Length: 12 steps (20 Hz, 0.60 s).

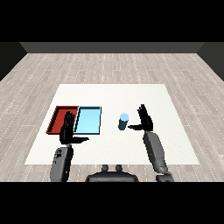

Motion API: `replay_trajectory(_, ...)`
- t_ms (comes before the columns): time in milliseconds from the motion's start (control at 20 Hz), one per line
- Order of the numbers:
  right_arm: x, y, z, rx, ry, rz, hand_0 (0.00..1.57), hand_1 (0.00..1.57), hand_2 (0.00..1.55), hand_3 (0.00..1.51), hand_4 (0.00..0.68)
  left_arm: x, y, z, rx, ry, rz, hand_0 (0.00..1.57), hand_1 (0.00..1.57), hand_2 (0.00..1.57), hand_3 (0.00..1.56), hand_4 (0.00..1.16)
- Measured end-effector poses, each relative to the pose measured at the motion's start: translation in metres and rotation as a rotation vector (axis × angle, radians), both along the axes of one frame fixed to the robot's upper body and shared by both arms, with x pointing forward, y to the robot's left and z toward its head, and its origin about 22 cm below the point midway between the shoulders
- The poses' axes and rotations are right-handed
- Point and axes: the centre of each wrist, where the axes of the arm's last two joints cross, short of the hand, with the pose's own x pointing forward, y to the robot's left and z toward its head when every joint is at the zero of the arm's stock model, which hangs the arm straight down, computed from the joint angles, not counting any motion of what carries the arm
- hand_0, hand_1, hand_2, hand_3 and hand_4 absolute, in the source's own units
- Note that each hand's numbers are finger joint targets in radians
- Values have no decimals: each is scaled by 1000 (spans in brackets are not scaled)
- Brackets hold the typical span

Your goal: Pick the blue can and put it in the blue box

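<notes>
Can (pixel 123 121): blue cylinder, upright on the white table (pixel 175 144), right of the trays.
Blue tray (pixel 88 120): shallow rectangle, touching the red tray (pixel 60 117).
Right hand (pixel 145 119): fingers straight, wide, beside the can.
Left hand (pixel 68 131): fingers straight, wide, over the trays' near edge.

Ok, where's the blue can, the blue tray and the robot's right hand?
blue can (pixel 123 122): head view, on its side wall.
blue tray (pixel 88 120): head view, on its bare floor.
right hand (pixel 145 120): head view, on its palm.
</notes>
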Motion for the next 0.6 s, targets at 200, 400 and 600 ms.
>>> replay_trajectory(200,3,9,-11,3,30,-4,0,0,0,0,0,-2,2,3,-15,-13,-1,0,0,0,0,0)
replay_trajectory(400,4,11,-25,14,37,2,0,0,0,0,0,-2,-4,6,-20,-14,-2,0,0,0,0,0)
replay_trajectory(600,5,16,-32,19,60,17,0,0,0,0,0,-3,0,3,-22,-18,1,0,0,0,0,0)
